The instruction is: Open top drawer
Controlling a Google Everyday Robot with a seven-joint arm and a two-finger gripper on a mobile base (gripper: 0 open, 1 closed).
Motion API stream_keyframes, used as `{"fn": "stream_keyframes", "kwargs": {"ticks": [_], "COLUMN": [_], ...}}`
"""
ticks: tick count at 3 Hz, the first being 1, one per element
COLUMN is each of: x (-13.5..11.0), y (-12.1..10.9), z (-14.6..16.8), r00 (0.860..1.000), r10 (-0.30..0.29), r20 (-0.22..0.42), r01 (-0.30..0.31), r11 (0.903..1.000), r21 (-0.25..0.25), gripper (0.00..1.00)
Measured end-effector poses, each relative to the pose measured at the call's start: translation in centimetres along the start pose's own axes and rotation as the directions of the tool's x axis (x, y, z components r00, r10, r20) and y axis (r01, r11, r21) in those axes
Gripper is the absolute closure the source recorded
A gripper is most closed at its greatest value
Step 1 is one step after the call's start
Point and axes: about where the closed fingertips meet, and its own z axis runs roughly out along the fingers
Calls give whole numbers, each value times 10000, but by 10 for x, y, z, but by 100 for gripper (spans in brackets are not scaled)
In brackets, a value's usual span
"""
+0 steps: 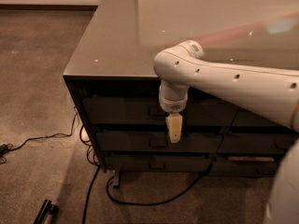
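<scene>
The top drawer (119, 110) is the wide dark front just under the cabinet's glossy top (121, 41). It looks shut, and its small pull (156, 111) sits at centre. My gripper (174, 128) hangs straight down from the white arm (224, 80), in front of the drawer fronts. Its beige tip is just right of the pull and reaches about halfway down the middle drawer (126, 141).
A slimmer bottom drawer (140, 163) lies below, and another drawer stack (259, 143) stands to the right. Black cables (44, 137) run over the floor at the left and under the cabinet (140, 202). A dark bar-like object (44, 212) lies at the bottom left.
</scene>
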Motion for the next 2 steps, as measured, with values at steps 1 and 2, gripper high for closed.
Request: {"fn": "stream_keyframes", "kwargs": {"ticks": [1, 2], "x": [1, 6], "y": [-3, 5], "z": [3, 7], "r00": [10000, 9989], "r10": [59, 255], "r20": [32, 390], "r01": [-59, -248], "r11": [10000, 9995], "r21": [-57, -190], "gripper": [0, 0]}}
